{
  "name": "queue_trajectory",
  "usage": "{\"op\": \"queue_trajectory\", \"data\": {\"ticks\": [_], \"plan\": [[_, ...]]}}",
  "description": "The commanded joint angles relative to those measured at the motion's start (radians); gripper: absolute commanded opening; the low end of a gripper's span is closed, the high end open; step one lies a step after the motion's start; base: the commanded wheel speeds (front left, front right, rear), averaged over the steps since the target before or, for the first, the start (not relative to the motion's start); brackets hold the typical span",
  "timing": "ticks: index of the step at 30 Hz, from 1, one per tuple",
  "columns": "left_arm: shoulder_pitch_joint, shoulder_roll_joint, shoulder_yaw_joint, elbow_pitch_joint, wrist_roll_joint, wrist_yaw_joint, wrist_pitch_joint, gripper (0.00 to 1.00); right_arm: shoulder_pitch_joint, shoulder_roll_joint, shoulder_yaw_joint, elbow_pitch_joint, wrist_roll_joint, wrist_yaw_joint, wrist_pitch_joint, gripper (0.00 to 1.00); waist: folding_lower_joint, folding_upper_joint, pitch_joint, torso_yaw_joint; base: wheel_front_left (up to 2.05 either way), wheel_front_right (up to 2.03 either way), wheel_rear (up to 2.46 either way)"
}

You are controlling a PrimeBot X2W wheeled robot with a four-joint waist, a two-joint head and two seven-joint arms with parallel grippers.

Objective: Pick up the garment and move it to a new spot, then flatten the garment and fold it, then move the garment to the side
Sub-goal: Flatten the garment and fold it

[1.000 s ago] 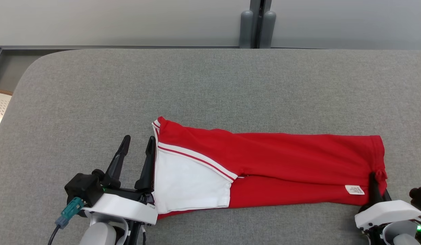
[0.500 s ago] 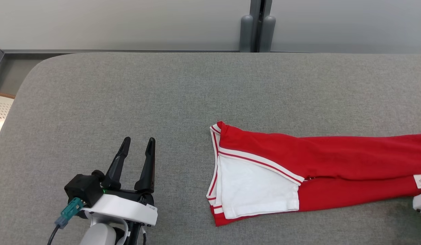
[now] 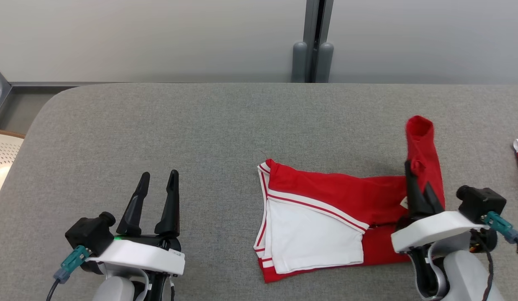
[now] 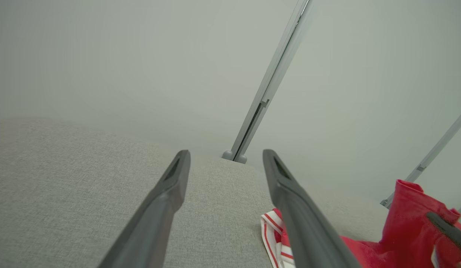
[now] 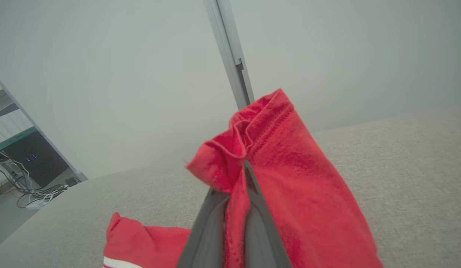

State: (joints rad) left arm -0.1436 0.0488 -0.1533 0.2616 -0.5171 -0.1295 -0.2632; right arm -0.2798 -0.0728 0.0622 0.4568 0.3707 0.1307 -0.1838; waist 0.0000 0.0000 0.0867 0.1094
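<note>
Fingers of the right gripper pinch the raised end of the red-and-white fabric garment, seemingly to fold it over, while those of the left gripper gape empty.

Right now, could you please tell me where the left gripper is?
In the head view the left gripper sits open at lower left over the grey table, apart from the garment to its right.

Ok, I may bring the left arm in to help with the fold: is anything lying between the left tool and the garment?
Nothing visible. Only bare grey table lies between the open left tool and the striped edge of the garment. The right tool is clamped on the raised red end, at the garment's far side.
</note>
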Motion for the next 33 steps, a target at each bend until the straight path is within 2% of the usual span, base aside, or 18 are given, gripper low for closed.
{"op": "queue_trajectory", "data": {"ticks": [1, 2, 8, 10, 16, 20, 21, 22, 23, 25, 30, 33], "plan": [[0.004, 0.004, 0.014, -0.014, -0.01, 0.003, -0.002, 1.0, 0.016, 0.009, 0.059, -0.044, 0.027, 0.0, 0.021, 0.0, 0.0, 0.0, -0.006, 0.009, 0.0, 0.0, 0.0], [0.004, 0.004, 0.014, -0.014, -0.01, 0.003, -0.002, 1.0, 0.016, 0.009, 0.059, -0.044, 0.027, 0.0, 0.021, 0.0, 0.0, 0.0, -0.006, 0.009, 0.0, 0.0, 0.0], [0.019, 0.004, -0.005, -0.013, -0.021, 0.005, -0.002, 1.0, 0.03, 0.021, 0.223, -0.081, 0.088, 0.0, 0.061, 0.0, 0.0, 0.0, -0.011, 0.048, 0.0, 0.0, 0.0], [0.022, 0.004, -0.013, -0.009, -0.023, 0.005, -0.002, 1.0, 0.03, 0.021, 0.282, -0.077, 0.145, 0.0, 0.071, 0.0, 0.0, 0.0, -0.01, 0.062, 0.0, 0.0, 0.0], [0.019, 0.004, -0.009, 0.003, -0.015, 0.005, -0.002, 1.0, -0.016, 0.021, 0.393, -0.002, 0.174, 0.0, 0.044, 0.0, 0.0, 0.0, 0.001, 0.1, 0.0, 0.0, 0.0], [0.01, 0.003, -0.02, 0.012, -0.034, 0.006, -0.002, 1.0, -0.045, 0.021, 0.432, 0.076, 0.215, 0.0, 0.02, 0.0, 0.0, 0.0, 0.011, 0.123, 0.0, 0.0, 0.0], [0.007, 0.004, -0.021, 0.013, -0.035, 0.006, -0.002, 1.0, -0.053, 0.02, 0.44, 0.098, 0.221, 0.0, 0.013, 0.31, 0.0, 0.0, 0.014, 0.127, 0.0, 0.0, 0.0], [0.007, 0.004, -0.021, 0.015, -0.033, 0.006, -0.002, 1.0, -0.057, 0.02, 0.452, 0.118, 0.227, 0.0, 0.012, 0.85, 0.0, 0.0, 0.016, 0.129, 0.0, 0.0, 0.0], [0.007, 0.004, -0.021, 0.017, -0.03, 0.006, -0.002, 1.0, -0.063, 0.022, 0.473, 0.141, 0.227, 0.0, 0.015, 1.0, 0.0, 0.0, 0.017, 0.131, 0.0, 0.0, 0.0], [0.006, 0.004, -0.02, 0.022, -0.027, 0.006, -0.002, 1.0, -0.078, 0.022, 0.519, 0.172, 0.207, 0.0, 0.002, 1.0, 0.0, 0.0, 0.019, 0.134, 0.0, 0.0, 0.0], [0.001, 0.004, -0.009, 0.028, -0.032, 0.006, -0.002, 1.0, -0.093, 0.021, 0.657, 0.161, 0.298, 0.0, -0.003, 1.0, 0.0, 0.0, 0.022, 0.132, 0.0, 0.0, 0.0], [-0.007, 0.004, -0.009, 0.026, -0.026, 0.006, -0.002, 1.0, -0.117, 0.019, 0.679, 0.185, 0.297, 0.0, -0.028, 1.0, 0.0, 0.0, 0.023, 0.121, 0.0, 0.0, 0.0]]}}
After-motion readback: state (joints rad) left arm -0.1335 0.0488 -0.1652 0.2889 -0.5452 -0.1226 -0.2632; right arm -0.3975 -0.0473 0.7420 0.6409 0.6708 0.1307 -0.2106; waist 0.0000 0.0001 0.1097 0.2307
